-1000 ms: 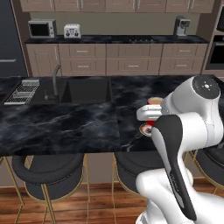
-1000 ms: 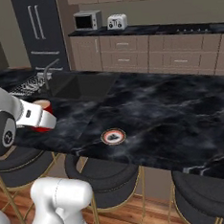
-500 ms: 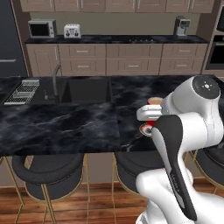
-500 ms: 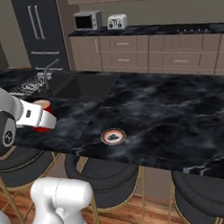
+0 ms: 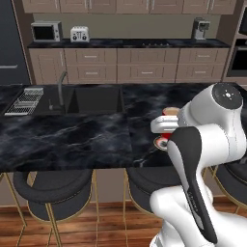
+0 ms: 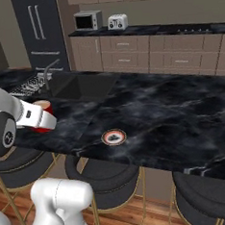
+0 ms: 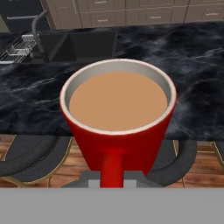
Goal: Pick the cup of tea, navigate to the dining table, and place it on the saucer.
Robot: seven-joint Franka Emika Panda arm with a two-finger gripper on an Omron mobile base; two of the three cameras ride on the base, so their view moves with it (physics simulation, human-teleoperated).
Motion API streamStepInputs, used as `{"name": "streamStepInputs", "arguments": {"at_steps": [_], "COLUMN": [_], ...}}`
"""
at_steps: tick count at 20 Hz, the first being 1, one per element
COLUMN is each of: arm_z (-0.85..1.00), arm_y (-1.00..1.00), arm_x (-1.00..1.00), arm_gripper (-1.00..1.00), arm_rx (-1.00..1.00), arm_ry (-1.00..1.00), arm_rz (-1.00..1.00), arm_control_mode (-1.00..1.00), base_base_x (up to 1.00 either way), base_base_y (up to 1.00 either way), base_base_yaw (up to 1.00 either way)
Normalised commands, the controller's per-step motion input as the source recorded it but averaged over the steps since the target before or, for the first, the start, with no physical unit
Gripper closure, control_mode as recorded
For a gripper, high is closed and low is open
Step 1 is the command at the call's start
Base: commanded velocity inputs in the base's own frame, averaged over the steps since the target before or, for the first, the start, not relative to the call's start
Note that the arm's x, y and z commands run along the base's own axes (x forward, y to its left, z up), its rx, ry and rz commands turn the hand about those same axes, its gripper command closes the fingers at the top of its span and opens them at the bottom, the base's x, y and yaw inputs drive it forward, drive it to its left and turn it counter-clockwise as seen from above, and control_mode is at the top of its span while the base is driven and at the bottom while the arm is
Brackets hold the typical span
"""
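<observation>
A robot arm is carrying the cup of tea (image 7: 118,118) above the near edge of the dining table (image 6: 172,114), its hand (image 6: 37,117) clenched on the red mug by the handle side, the handle pointing straight back toward the wrist. The cup is sitting upright in the hand, its pale rim level, and it is filled nearly to the brim with light brown tea; any tilt or jolt looks likely to slop liquid over the lip. Judged by its thick wall and glossy glaze, the mug is probably rigid, fairly light, somewhat slippery and liable to chip if set down hard, so a firm hold on the handle itself seems the sensible grasp.

The saucer (image 6: 114,137), a small dark-centred plate with a reddish rim, is lying bare on the black marble worktop, off to the hand's right in the right base view and still apart from it. In the left base view it (image 5: 160,143) is peeking out just beneath the cup. The inset sink (image 5: 94,99) is sitting beyond the hand and looks to hold nothing.
</observation>
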Motion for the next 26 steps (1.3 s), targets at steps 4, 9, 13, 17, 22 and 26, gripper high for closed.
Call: {"name": "streamStepInputs", "arguments": {"at_steps": [4, 9, 13, 17, 22, 26], "arm_z": [0.00, 0.00, -0.05, -0.25, -0.49, -0.62], "arm_y": [-0.19, -0.61, -0.93, -0.97, -0.76, -0.22], "arm_x": [0.00, 0.17, 0.29, 0.22, 0.46, 0.80], "arm_gripper": [1.00, 1.00, 1.00, 1.00, 1.00, 1.00], "arm_rx": [0.01, 0.03, 0.02, 0.00, 0.00, 0.00], "arm_ry": [0.00, 0.00, 0.00, 0.00, 0.00, 0.00], "arm_rz": [0.00, 0.15, 0.34, 0.56, 0.53, 0.33], "arm_control_mode": [-1.00, -1.00, -1.00, -1.00, -1.00, -1.00], "base_base_x": [0.00, 0.00, 0.00, 0.00, 0.00, 0.00], "base_base_y": [-0.01, 0.00, 0.00, 0.00, 0.00, 0.00], "base_base_yaw": [0.00, 0.00, 0.00, 0.00, 0.00, 0.00]}}
